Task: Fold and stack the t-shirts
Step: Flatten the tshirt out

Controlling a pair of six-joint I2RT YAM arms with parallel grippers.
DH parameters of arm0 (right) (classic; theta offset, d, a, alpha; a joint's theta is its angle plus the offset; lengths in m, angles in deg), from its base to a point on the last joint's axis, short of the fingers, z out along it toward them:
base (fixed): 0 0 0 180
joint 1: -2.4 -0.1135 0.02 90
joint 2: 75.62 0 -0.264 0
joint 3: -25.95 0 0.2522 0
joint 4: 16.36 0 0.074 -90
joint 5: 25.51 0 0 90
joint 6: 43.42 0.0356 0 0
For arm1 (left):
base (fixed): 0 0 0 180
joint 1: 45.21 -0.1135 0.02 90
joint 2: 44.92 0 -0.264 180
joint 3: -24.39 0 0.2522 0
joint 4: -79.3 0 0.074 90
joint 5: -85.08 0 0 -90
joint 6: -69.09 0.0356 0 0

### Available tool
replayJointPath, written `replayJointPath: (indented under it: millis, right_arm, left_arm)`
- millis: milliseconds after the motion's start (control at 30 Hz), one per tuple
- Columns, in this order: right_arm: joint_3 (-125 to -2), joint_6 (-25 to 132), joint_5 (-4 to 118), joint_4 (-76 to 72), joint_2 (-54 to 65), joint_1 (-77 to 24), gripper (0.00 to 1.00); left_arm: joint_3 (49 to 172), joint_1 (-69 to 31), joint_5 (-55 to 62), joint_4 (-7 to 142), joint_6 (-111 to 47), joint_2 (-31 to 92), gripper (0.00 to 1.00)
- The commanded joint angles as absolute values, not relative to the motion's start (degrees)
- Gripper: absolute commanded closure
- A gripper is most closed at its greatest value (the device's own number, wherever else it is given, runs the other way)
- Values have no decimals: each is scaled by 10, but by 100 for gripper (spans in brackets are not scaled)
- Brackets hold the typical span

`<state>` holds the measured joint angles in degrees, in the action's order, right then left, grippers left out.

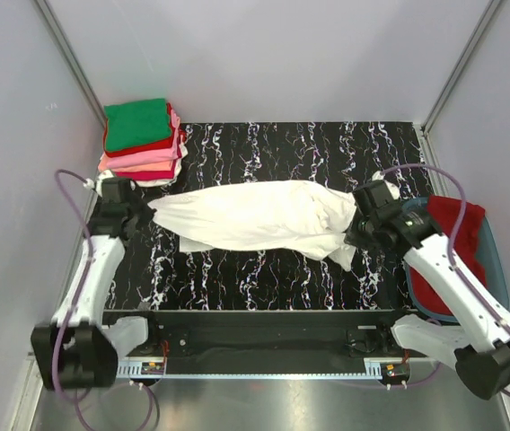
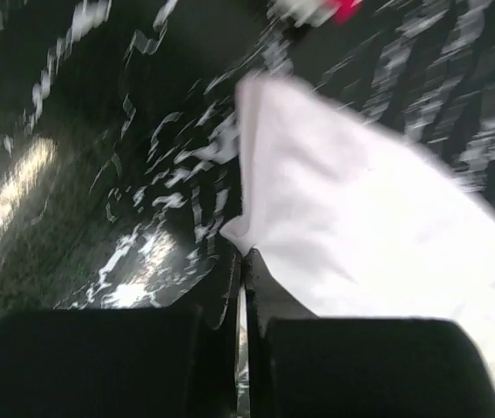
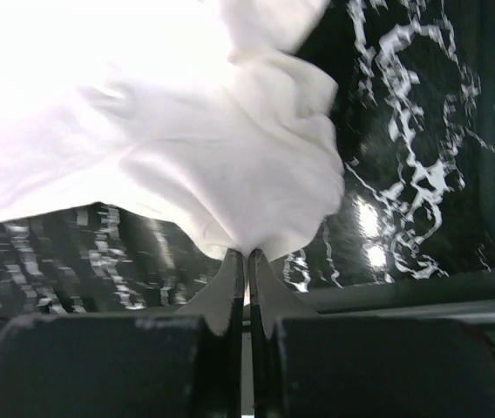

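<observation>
We see a plain, crumpled white t-shirt [image 1: 264, 220] stretched from 9 to 3 o'clock over the bench [image 1: 264, 280], left fingers [image 2: 269, 296] and right fingers [image 3: 269, 287] each clamping one end.

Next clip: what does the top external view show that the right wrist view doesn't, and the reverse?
Only the top external: the folded stack with green on top at the far left corner, the blue tub holding red cloth, and the left pincer at the shirt's other end.
Only the right wrist: up close, the right pincer has its fingers pressed together on a bunched fold.
Both: the white t-shirt stretched across the marbled table.
</observation>
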<state>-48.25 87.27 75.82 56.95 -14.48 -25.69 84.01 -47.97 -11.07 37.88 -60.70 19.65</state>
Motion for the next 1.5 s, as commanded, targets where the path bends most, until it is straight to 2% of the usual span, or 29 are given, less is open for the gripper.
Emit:
replayJointPath:
  millis: [0, 167, 300, 433, 533, 667, 767, 900, 967, 1067, 1133, 1167, 1233, 1267, 1300, 1333, 1367, 1400, 1433, 1467]
  right_arm:
    - [-578, 873, 792, 607, -203, -253, 100]
    - [-685, 851, 776, 640, -267, -253, 100]
    - [-758, 827, 769, 644, -352, -254, 100]
    - [-812, 797, 769, 628, -405, -253, 100]
    - [-858, 762, 770, 605, -427, -253, 100]
    - [-910, 705, 814, 552, -427, -253, 100]
    - [-937, 662, 848, 515, -379, -253, 100]
    - [-994, 606, 915, 497, -221, -254, 100]
    - [-1013, 579, 979, 487, -160, -253, 100]
    - [-1019, 528, 1004, 438, -7, -248, 100]
    - [-1035, 530, 951, 422, 64, -218, 100]
    - [-1046, 548, 934, 422, 144, -184, 100]
    - [-1119, 569, 856, 446, 239, -148, 100]
    - [-1181, 598, 833, 526, 361, -118, 93]
    - [-1337, 602, 807, 569, 425, -111, 20]
    - [-1435, 604, 780, 619, 491, -106, 3]
    - [-1607, 603, 779, 701, 596, -106, 0]
    - [-1598, 613, 760, 703, 600, -104, 0]
    - [-1550, 617, 755, 683, 582, -105, 0]
    - [-1412, 629, 756, 624, 515, -108, 0]
  left_arm:
    - [938, -481, -97, 282, -552, 81, 100]
    - [1026, -481, -92, 187, -516, -55, 100]
    - [1108, -467, -113, 109, -503, -110, 100]
    - [1162, -456, -126, 94, -511, -156, 100]
    - [1231, -455, -128, 100, -513, -163, 100]
    - [1338, -429, -155, 100, -484, -114, 100]
    - [1378, -414, -166, 111, -471, -68, 100]
    - [1393, -414, -156, 117, -484, 8, 100]
    - [1405, -414, -158, 97, -498, 79, 100]
    - [1380, -422, -131, 109, -512, 179, 100]
    - [1330, -441, -84, 135, -519, 248, 100]
    - [1314, -452, -57, 175, -525, 273, 100]
    - [1314, -484, -29, 178, -538, 378, 98]
    - [1336, -486, -30, 162, -540, 416, 81]
    - [1353, -487, -12, 148, -540, 478, 61]
    - [1366, -483, -8, 137, -542, 497, 43]
    - [1363, -479, 1, 139, -544, 503, 41]
    - [1355, -474, 1, 148, -546, 490, 35]
    - [1347, -464, 0, 164, -543, 477, 24]
    - [1332, -462, -3, 166, -540, 465, 13]
